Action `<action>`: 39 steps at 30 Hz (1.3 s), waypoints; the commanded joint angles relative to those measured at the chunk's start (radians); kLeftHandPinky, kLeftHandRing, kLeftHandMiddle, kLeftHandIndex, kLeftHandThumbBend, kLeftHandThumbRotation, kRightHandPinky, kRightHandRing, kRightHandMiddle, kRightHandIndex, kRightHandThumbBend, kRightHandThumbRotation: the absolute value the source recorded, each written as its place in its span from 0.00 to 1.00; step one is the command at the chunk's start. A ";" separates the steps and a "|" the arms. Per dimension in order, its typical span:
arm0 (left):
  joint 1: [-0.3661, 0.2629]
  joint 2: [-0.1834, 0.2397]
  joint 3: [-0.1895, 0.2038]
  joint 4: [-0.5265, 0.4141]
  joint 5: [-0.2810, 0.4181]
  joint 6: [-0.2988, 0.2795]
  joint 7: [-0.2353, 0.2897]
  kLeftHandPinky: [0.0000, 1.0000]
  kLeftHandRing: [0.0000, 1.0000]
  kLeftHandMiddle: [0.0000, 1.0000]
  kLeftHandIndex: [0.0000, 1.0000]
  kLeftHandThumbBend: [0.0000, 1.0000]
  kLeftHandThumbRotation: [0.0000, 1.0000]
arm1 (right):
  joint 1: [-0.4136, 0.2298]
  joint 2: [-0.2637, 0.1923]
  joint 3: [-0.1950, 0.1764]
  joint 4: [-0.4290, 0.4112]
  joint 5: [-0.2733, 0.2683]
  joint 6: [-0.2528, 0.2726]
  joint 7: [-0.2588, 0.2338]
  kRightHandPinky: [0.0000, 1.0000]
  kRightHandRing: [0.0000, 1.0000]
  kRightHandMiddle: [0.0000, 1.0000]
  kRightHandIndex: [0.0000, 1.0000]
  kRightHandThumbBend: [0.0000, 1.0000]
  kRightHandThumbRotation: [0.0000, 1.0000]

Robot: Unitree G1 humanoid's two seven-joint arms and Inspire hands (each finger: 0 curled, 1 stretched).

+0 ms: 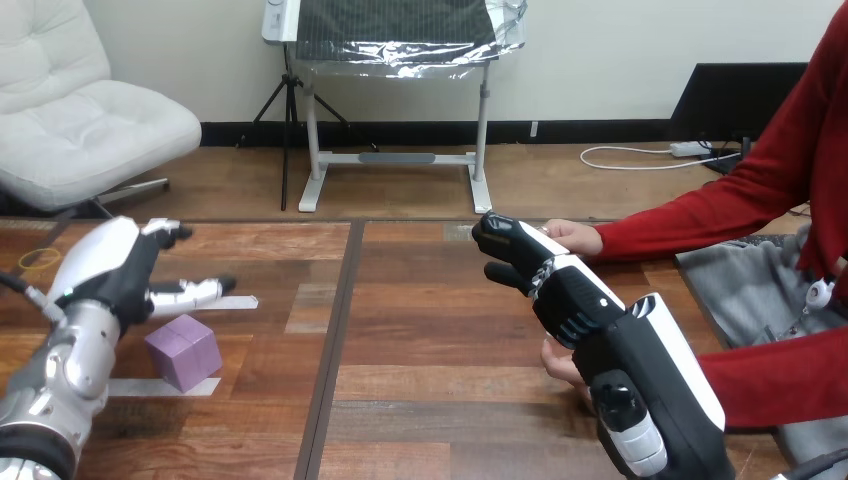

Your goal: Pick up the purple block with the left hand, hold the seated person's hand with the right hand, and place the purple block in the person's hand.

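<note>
My left hand (115,270) hangs over the brown wooden plank bench (430,330), its fingers (200,295) spread wide and holding nothing. The small purple cube-shaped block (183,350) sits on the bench just beside and below them, not yet touched, with one corner near a strip of white tape (160,387).

My right hand (560,295) reaches out between the person's two hands. The red-sleeved upper one (575,237) is beside the back of its fingers, and the lower one (558,365) is partly hidden behind my wrist. My right hand has not closed on either.

Risks, as I judge them:
- The block is small and square-edged, so an off-centre grasp could tip it or skate it across the smooth wood.
- With two hands offered so close together, I might take the wrong one, or close too hard on it.
- The block must cross most of the bench, so a loose pinch could drop it on the way.

Counted: one purple block, two of my hands, two of the person's hands, and two tape strips, the other (238,302) lying by my left thumb.
</note>
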 commanded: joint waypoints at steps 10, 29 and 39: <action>-0.076 0.022 -0.064 0.033 0.018 0.040 0.011 0.81 0.87 0.85 0.83 0.70 0.39 | -0.044 0.001 -0.008 -0.054 0.024 -0.003 0.006 0.89 0.92 0.89 0.88 0.91 1.00; -0.074 0.015 -0.126 0.028 0.037 0.094 -0.056 0.82 0.86 0.85 0.83 0.73 0.48 | -0.047 0.001 -0.012 -0.061 0.024 0.002 0.011 0.88 0.92 0.89 0.87 0.92 1.00; -0.072 0.014 -0.139 0.023 0.032 0.099 -0.071 0.79 0.84 0.84 0.81 0.76 0.51 | -0.045 0.001 -0.010 -0.067 0.026 0.006 0.013 0.88 0.92 0.89 0.88 0.93 1.00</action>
